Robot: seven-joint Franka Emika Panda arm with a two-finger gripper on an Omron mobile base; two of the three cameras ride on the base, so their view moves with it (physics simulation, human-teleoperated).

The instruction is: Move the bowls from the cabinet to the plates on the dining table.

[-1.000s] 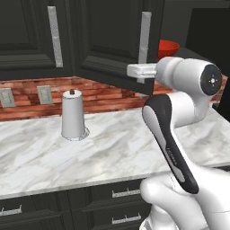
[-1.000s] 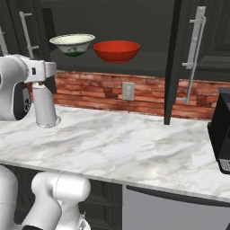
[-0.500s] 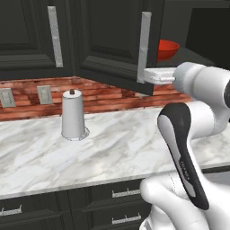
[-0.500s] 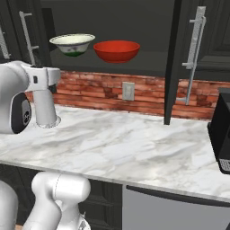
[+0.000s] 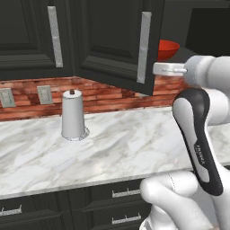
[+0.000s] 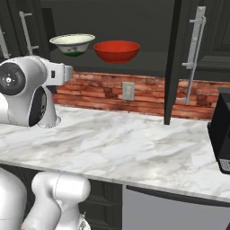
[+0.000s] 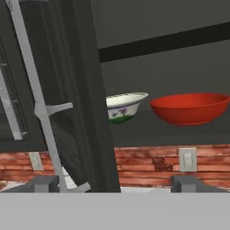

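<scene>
Now, time to reach into the cabinet (image 6: 188, 27) for a bowl. Gripper (image 7: 114, 183) wide open and holding nothing. Red bowl (image 7: 190, 108) up ahead of the jaws and a bit toward the right fingertip, on the shelf. Cream-white bowl (image 7: 123, 106) just beside it, straight ahead, half hidden by the open door (image 7: 85, 90) near the left fingertip. Best to go slow, keep off that door and its silver handle (image 7: 38, 103), and aim the jaws over one rim. Both bowls upright, mouths up. Round, so no long side to line up with.
</scene>
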